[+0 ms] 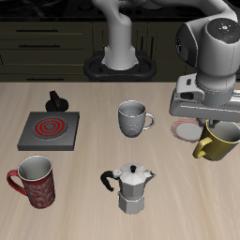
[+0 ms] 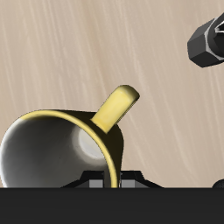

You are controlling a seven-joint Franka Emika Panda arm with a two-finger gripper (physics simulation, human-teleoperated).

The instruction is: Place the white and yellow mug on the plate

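The white and yellow mug [image 1: 217,142] is glossy golden yellow with a pale inside and hangs from my gripper [image 1: 217,126], which is shut on its rim. In the exterior view it is held just above the table, beside the plate and a little nearer the table's front edge. The plate [image 1: 184,127], white with a red-pink rim, lies partly hidden behind my gripper and the mug. The wrist view shows the mug's mouth [image 2: 52,149] and its yellow handle [image 2: 116,105] close under my gripper [image 2: 109,179]. The plate does not show in the wrist view.
A grey-white patterned mug [image 1: 134,118] stands mid-table. A silver moka pot [image 1: 133,187] and a red patterned mug [image 1: 35,180] stand near the front edge. A grey burner with red rings [image 1: 50,129] and a small black object [image 1: 57,99] lie farther back. A dark faceted object [image 2: 210,39] shows in the wrist view.
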